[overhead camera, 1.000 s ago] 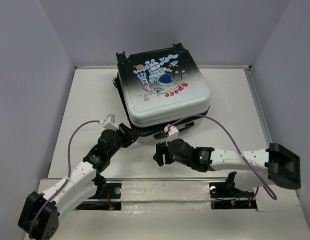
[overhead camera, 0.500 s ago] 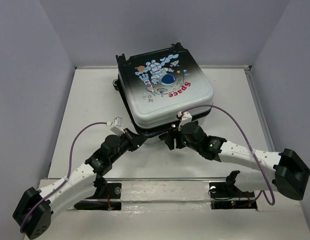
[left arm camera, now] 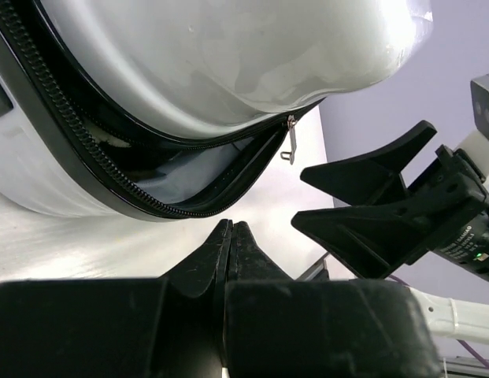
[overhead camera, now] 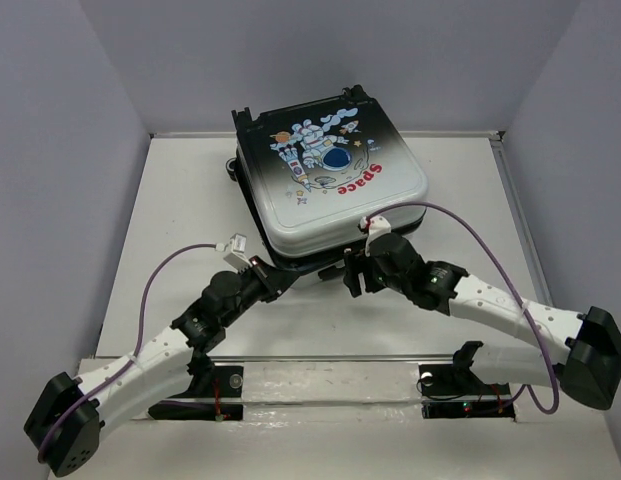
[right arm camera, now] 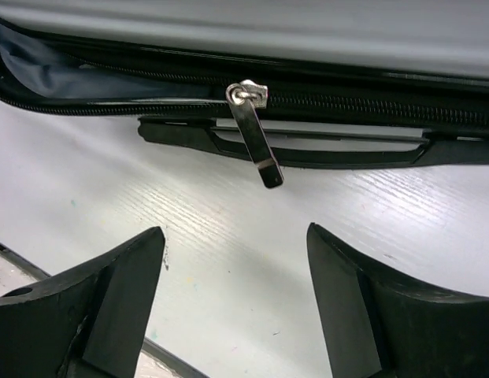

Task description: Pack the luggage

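The luggage [overhead camera: 330, 180] lies flat at the back of the table, its astronaut and red "Space" print facing up. Its lid is down, and the zip along the near edge is partly undone, with grey lining showing in the gap [left arm camera: 173, 177]. A metal zip pull [right arm camera: 256, 142] hangs from the slider at the near edge, above the black handle [right arm camera: 323, 150]. My right gripper [right arm camera: 236, 236] is open and empty just in front of the pull; it also shows in the top view [overhead camera: 352, 272]. My left gripper [left arm camera: 231, 228] is shut and empty by the suitcase's near left corner [overhead camera: 280, 277].
The white table [overhead camera: 180, 220] has low walls on the left, back and right. A metal rail [overhead camera: 320, 365] runs along the near edge by the arm bases. Purple cables [overhead camera: 460, 225] loop over both arms.
My right gripper has moved forward from the near table up to the suitcase's near edge, at the zip pull. My left gripper has shifted slightly right toward the same edge. The suitcase's near end has shifted slightly right.
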Controlling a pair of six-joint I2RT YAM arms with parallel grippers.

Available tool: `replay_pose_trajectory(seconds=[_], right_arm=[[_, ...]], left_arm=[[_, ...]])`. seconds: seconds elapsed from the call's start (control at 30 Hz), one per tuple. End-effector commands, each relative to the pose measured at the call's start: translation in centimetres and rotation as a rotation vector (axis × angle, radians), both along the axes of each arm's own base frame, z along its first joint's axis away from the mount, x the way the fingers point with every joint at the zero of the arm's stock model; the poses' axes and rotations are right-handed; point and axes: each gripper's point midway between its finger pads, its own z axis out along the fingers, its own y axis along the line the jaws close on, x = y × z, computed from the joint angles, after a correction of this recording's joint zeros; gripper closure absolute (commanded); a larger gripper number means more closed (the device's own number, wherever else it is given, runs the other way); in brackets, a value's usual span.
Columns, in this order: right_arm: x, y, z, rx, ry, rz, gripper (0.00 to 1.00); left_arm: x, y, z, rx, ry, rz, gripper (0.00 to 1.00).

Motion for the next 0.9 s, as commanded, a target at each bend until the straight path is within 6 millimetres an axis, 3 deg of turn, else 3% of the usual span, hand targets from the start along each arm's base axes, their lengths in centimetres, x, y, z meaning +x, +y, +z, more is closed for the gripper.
replay_pose_trajectory(seconds=[0.0, 0.13, 0.23, 0.37, 0.53, 0.63, 0.7, 0.8, 0.83, 0.87], right_arm=[[0.9, 0.9, 2.0, -0.036, -0.034, 0.063, 0.21], [3.6, 1.9, 1.7, -0.061, -0.059, 0.062, 0.26], [4.9, 2.3, 1.6, -0.077, -0.076, 0.052, 0.33], [5.8, 2.3, 1.2, -0.109, -0.091, 0.032, 0.41], [6.3, 3.0, 1.4, -0.061, -0.122, 0.020, 0.72], [6.1, 3.5, 1.9, -0.023, -0.122, 0.034, 0.92], [5.5, 4.1, 2.1, 0.013, -0.111, 0.062, 0.93], [2.8, 6.7, 2.7, 0.074, -0.094, 0.162, 0.93], [2.7, 6.9, 2.8, 0.080, -0.092, 0.170, 0.93], [0.5, 8.8, 2.8, 0.112, -0.063, 0.237, 0.93]], left_arm=[[0.6, 0.2, 1.5, -0.025, -0.056, 0.031, 0.94], [1.6, 2.4, 1.5, 0.082, -0.056, 0.139, 0.92], [2.0, 3.8, 2.0, 0.168, -0.081, 0.177, 0.72], [2.4, 4.0, 1.4, 0.230, -0.057, 0.182, 0.64], [3.8, 3.6, 0.9, 0.254, -0.060, 0.194, 0.65], [4.9, 3.6, -0.2, 0.279, -0.041, 0.205, 0.68], [5.4, 3.1, -0.4, 0.278, -0.044, 0.192, 0.70], [5.9, 1.9, 0.0, 0.248, -0.056, 0.161, 0.76], [5.9, 1.6, -0.1, 0.241, -0.054, 0.150, 0.79], [6.1, 0.9, 0.1, 0.224, -0.055, 0.132, 0.84]])
